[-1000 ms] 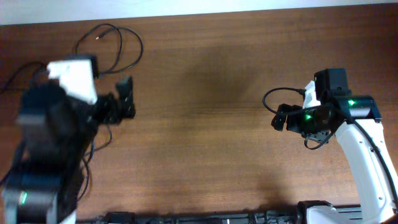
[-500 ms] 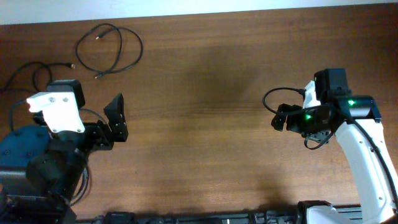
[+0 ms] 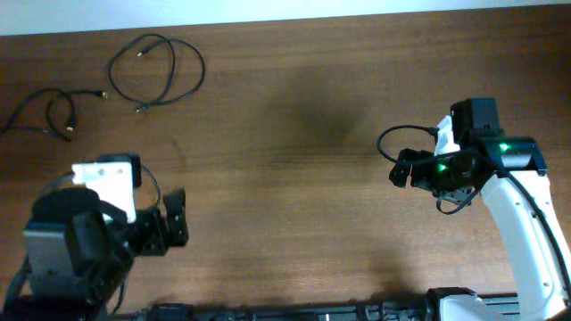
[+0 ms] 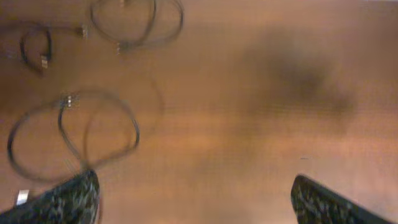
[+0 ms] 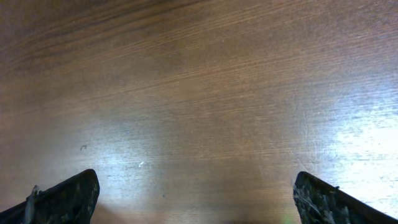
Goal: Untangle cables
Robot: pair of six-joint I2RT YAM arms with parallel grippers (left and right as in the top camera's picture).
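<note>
Three thin black cables lie apart on the wooden table at the far left. One is a double loop (image 3: 157,67) at the back, also in the left wrist view (image 4: 138,23). A small one (image 3: 55,112) lies left of it (image 4: 35,50). A larger loop (image 4: 74,134) shows only in the left wrist view, just ahead of the left finger; in the overhead view the arm mostly hides it. My left gripper (image 3: 174,228) (image 4: 196,199) is open and empty, nearer the front than the cables. My right gripper (image 3: 403,169) (image 5: 196,199) is open and empty over bare wood at the right.
The table's back edge meets a white wall (image 3: 285,9). The thick black wire (image 3: 397,134) looping by the right arm belongs to the robot. A dark rail (image 3: 294,312) runs along the front edge.
My left arm has drawn back toward the front of the table, away from the cables. The small cable at the far left is now uncovered. The right arm has not moved.
</note>
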